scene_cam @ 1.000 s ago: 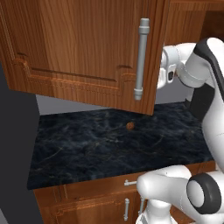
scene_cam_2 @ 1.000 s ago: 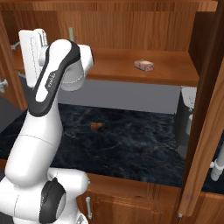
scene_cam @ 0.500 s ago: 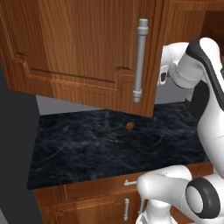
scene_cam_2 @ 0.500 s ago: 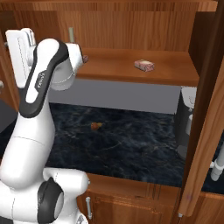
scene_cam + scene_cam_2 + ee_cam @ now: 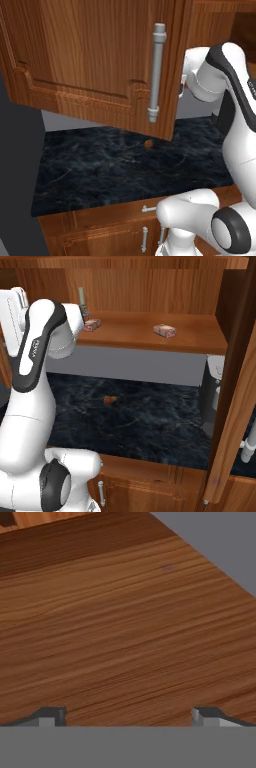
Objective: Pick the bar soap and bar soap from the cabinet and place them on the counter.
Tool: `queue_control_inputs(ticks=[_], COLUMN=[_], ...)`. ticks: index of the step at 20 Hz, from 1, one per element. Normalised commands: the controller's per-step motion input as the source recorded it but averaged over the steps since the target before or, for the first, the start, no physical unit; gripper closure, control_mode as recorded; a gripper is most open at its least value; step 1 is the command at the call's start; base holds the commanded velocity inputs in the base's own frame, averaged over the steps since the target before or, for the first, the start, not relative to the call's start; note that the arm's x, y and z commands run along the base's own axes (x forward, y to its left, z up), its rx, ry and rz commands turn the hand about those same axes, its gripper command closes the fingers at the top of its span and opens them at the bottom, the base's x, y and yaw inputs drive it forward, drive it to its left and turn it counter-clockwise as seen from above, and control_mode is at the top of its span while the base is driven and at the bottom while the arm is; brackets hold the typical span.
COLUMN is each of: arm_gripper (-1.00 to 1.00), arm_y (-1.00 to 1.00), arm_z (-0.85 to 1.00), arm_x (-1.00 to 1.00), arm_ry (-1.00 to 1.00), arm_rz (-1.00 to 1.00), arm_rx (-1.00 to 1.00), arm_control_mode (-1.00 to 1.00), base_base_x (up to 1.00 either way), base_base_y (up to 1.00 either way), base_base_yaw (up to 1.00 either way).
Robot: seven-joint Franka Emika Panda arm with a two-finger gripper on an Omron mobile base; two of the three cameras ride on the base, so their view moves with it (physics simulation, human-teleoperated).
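Soap (image 5: 165,330) lay on the cabinet (image 5: 150,291) shelf (image 5: 200,336) in the right base view, about in the middle, flat and free. A second soap (image 5: 92,325) lay at the left end of the same shelf, just beside the white arm (image 5: 37,351), with a pale candle (image 5: 81,297) standing behind it. In this view the hand showed at the left edge, left of the arm and away from this second soap.

The left base view showed other things. There the open door (image 5: 95,60) of the cabinet, with its long silver handle (image 5: 156,72), covered part of the shelf, and neither soap was in sight. The arm reached up behind the edge of the door.

Both base views showed the black worktop (image 5: 110,170) below, with a small round brown lump (image 5: 148,143) on it, well apart from all other things. A grey appliance (image 5: 214,391) stood at the right end of the worktop, seen from the right base camera, partly behind the other open door (image 5: 240,386).

The hand view gave what the base views did not: the jaws (image 5: 130,716) stood wide open, the two tips far apart at the bottom, and they held nothing. Wood with fine grain lay before them; I cannot tell surely if it was the shelf or a wall of the cabinet. A grey surface showed in the upper right corner.
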Motion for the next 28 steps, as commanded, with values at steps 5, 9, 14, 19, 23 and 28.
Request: queue_control_inputs(ticks=[5,9,14,19,23,28], arm_gripper=[-1.0,-1.0,-1.0,-1.0,-1.0,-1.0], arm_y=[0.37,0.29,0.36,0.47,0.49,0.43], arm_z=[-0.07,-0.12,-0.14,-0.11,-0.01,0.0], arm_x=[-0.28,-0.23,-0.19,-0.06,-0.19,-0.15], arm_ry=[-0.02,0.0,0.0,0.0,-0.05,-0.06], arm_rz=[0.0,0.0,0.01,0.04,0.02,0.0], arm_rx=[0.04,0.14,0.11,0.07,0.0,-0.08], arm_control_mode=[-1.0,-1.0,-1.0,-1.0,-1.0,-1.0], base_base_x=[0.0,0.0,0.0,0.0,0.0,0.0], base_base_y=[0.0,0.0,0.0,0.0,0.0,0.0], base_base_yaw=[0.0,0.0,0.0,0.0,0.0,0.0])
